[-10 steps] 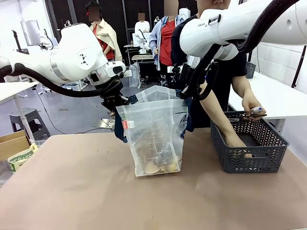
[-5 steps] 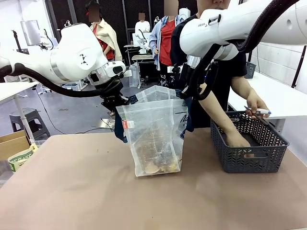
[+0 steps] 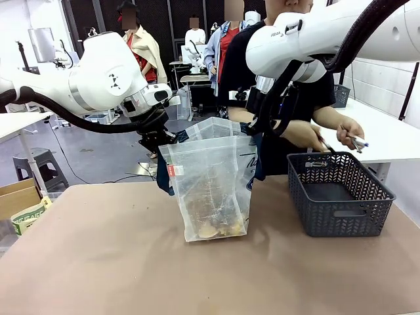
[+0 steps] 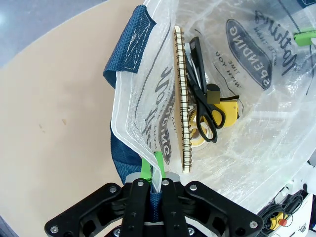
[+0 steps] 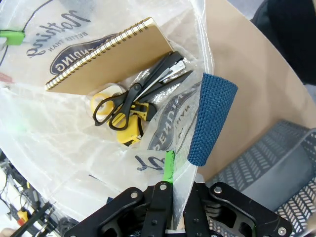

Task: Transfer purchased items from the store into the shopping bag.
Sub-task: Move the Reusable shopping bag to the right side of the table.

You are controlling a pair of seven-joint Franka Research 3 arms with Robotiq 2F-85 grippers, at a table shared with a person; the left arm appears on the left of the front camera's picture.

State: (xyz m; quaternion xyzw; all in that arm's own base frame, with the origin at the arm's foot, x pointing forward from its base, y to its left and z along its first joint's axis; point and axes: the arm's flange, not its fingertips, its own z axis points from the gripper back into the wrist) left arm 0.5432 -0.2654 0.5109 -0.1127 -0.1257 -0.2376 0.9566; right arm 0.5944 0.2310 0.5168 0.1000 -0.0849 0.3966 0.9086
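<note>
The shopping bag point(image 3: 210, 184) stands open mid-table, translucent with navy handles. My left gripper point(image 3: 157, 141) is shut on its left rim and my right gripper point(image 3: 259, 128) is shut on its right rim, holding the mouth wide. In the left wrist view the left gripper point(image 4: 152, 170) pinches the plastic edge. Inside lie purchased items: a spiral notebook point(image 4: 181, 98), black scissors point(image 4: 205, 108) and a yellow tape measure point(image 4: 227, 111). The right gripper point(image 5: 170, 180) clamps the rim beside a navy handle point(image 5: 210, 118). The person's hands point(image 3: 348, 134) hover over the basket, one holding a pen-like item point(image 3: 357, 140).
A dark grey lattice basket point(image 3: 341, 197) sits at the table's right, close to the bag. A cardboard box point(image 3: 20, 203) and a stool point(image 3: 39, 164) stand off the table's left. A white table point(image 3: 384, 134) lies behind the basket.
The person's hand has come up out of the basket and now sits above its rim beside the other hand. Both arms and the bag have stayed still.
</note>
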